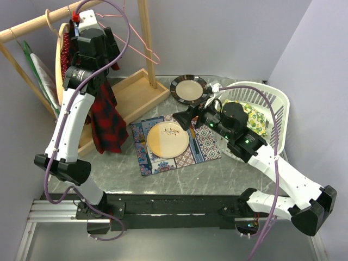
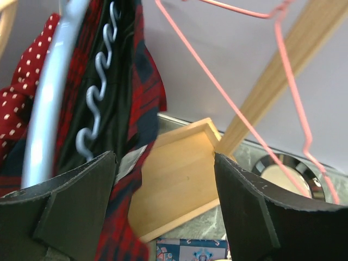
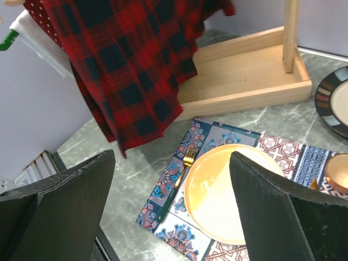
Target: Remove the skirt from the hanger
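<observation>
The left gripper has its 2 fingers spread wide with nothing clamped between them. Red-and-black plaid cloth of the skirt brushes the inner edge of its left finger; the gap otherwise shows the wooden tray base, the table and a corner of the placemat below. Just above that finger runs the pale blue hanger, the skirt with its grey wavy strip draped over it. A red polka-dot garment hangs beside it and an empty pink wire hanger to the other side. From overhead, the left arm reaches up to the wooden rail, and the skirt hangs down past the tray's edge.

The right gripper is also wide open and holds nothing, hovering over the patterned placemat, which carries 1 yellow plate and a fork. Behind lie a dark-rimmed plate and a white basket.
</observation>
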You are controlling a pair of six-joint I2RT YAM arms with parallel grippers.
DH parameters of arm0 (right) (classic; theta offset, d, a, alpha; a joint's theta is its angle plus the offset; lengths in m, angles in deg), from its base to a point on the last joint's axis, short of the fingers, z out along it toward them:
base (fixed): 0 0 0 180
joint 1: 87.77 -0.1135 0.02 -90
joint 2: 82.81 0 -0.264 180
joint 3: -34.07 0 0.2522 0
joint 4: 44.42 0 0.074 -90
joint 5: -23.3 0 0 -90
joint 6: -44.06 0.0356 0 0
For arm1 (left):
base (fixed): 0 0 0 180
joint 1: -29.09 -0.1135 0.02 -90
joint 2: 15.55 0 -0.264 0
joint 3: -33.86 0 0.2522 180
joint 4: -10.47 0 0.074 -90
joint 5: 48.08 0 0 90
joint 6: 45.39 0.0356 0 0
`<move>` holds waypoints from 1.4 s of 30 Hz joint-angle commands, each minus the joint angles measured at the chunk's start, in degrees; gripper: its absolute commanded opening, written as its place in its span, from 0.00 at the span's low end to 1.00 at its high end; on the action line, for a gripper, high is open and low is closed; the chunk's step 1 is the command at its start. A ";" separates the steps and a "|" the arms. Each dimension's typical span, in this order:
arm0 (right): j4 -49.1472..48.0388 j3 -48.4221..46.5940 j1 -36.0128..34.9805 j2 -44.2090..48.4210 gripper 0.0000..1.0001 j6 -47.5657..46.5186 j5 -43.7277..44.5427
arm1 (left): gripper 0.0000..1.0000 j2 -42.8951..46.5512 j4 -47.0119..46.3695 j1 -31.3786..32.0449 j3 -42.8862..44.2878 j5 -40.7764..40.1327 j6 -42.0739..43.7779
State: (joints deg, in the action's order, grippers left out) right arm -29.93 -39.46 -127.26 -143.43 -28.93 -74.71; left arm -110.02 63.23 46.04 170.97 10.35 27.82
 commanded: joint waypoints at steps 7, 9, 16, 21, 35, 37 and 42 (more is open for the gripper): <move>-1.09 -4.12 -1.47 -2.74 0.93 -0.84 1.15 | 0.80 7.63 -11.75 0.01 -2.77 10.66 5.98; 1.63 -5.79 -1.65 -3.54 0.93 -0.76 3.26 | 0.84 7.90 -11.32 0.01 -1.54 9.26 7.30; 2.79 -6.33 -2.96 -5.12 0.93 -1.46 2.56 | 0.83 12.99 -13.16 -1.39 -8.56 4.67 13.20; 3.92 -7.64 -2.88 -6.61 0.93 -2.34 3.09 | 0.77 12.39 -10.18 -4.73 -9.35 6.96 11.26; 3.05 -5.89 -2.88 -3.63 0.93 -3.48 0.45 | 0.50 4.12 -9.64 -7.28 -6.71 10.47 9.32; 2.87 -5.62 -2.97 -3.45 0.93 -3.39 0.54 | 0.37 4.83 -10.87 -7.28 -7.59 10.83 9.76; 2.52 -5.62 -2.97 -3.28 0.93 -3.22 0.45 | 0.17 5.88 -12.99 -7.28 -7.69 13.55 9.33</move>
State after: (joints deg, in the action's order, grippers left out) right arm -25.18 -44.20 -129.90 -148.70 -31.70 -74.67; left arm -106.99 54.29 38.54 162.81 19.77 36.62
